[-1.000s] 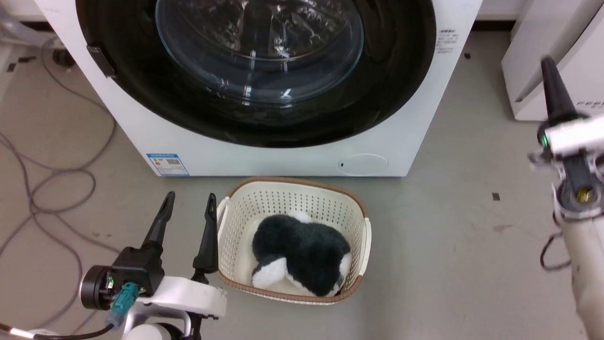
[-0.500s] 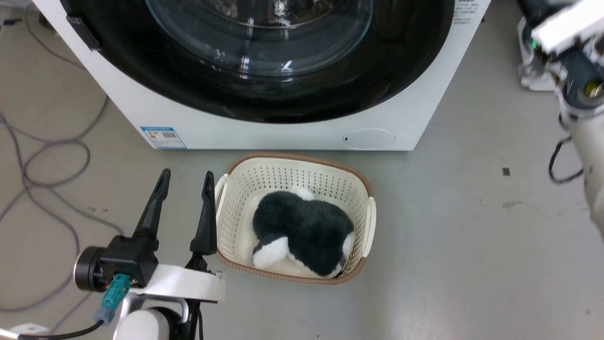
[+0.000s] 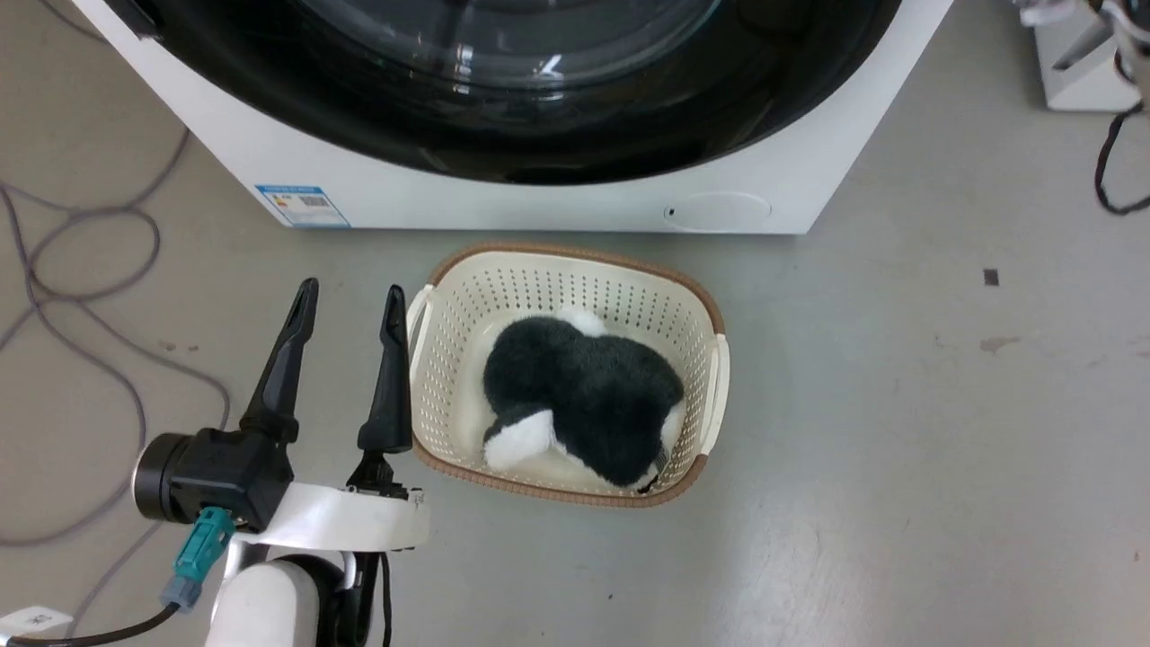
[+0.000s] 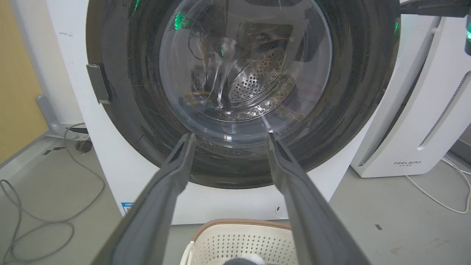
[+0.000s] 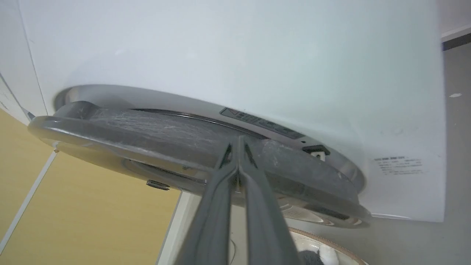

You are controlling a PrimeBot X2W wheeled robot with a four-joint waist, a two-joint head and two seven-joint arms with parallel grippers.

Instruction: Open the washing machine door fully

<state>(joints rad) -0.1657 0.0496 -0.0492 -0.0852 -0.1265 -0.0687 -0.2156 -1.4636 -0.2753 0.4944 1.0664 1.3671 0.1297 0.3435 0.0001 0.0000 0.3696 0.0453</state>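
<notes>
I see a cream basket on the grey floor, a black-and-white plush lying inside it; grey cables loop at left, a white appliance stands right

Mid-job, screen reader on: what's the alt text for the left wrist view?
The washing machine door, glossy black, faces the camera on the white washing machine, the steel drum visible through its glass window. The left gripper, fingers open, points at the door's lower part, touching nothing. A cream basket shows its rim below, a white appliance at right.
</notes>
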